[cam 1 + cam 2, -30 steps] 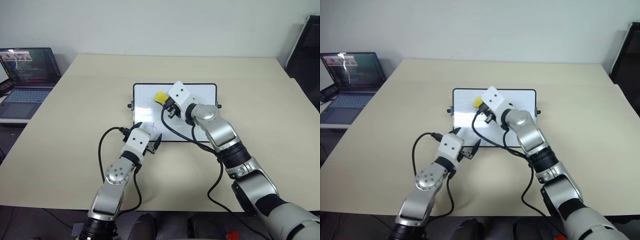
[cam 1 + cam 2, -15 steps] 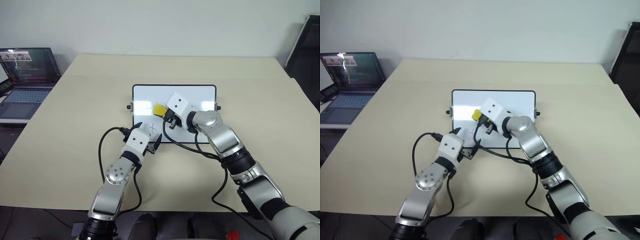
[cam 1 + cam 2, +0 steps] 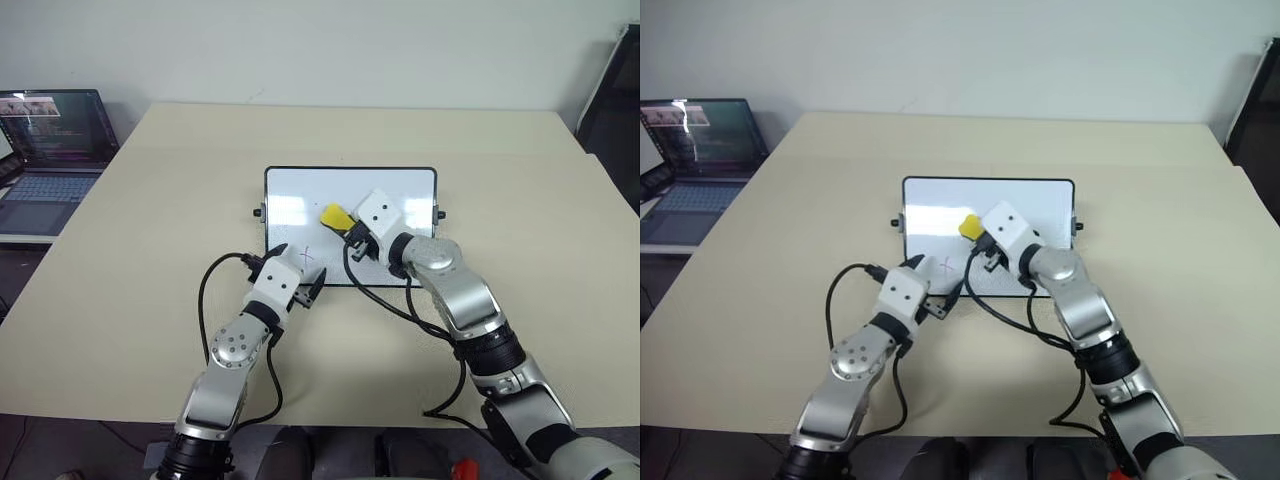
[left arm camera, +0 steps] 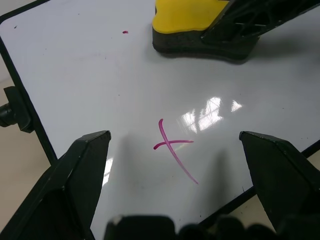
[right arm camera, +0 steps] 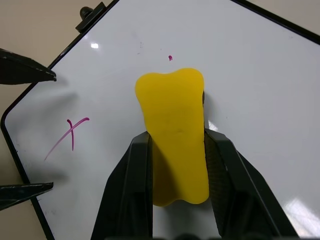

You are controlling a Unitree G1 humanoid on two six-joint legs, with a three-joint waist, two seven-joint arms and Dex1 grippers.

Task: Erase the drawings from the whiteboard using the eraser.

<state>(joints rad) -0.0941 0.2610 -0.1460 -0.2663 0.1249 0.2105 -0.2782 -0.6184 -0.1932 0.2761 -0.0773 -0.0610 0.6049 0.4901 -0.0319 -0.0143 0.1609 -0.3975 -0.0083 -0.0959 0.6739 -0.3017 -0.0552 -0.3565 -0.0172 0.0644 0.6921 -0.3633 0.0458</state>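
Observation:
The whiteboard [image 3: 300, 195] lies flat on the table, black-framed, with knobs at its short sides. My right gripper [image 3: 345, 222] is shut on the yellow eraser [image 5: 172, 115], whose dark underside rests on the middle of the board. Of the drawings, a red cross [image 4: 172, 145] sits near the board's near-left corner, and a tiny red speck [image 5: 170, 58] lies just beyond the eraser. My left gripper [image 3: 297, 265] hovers open over the near edge of the board, its fingers on either side of the cross and holding nothing.
An open laptop [image 3: 50, 140] stands on a side surface at the far left. A dark object [image 3: 615, 100] rises at the right edge. The beige table [image 3: 150, 200] spreads wide around the board on all sides.
My right gripper has slid the eraser across the board, first nearer to me and then to the right. The left gripper has stayed in place.

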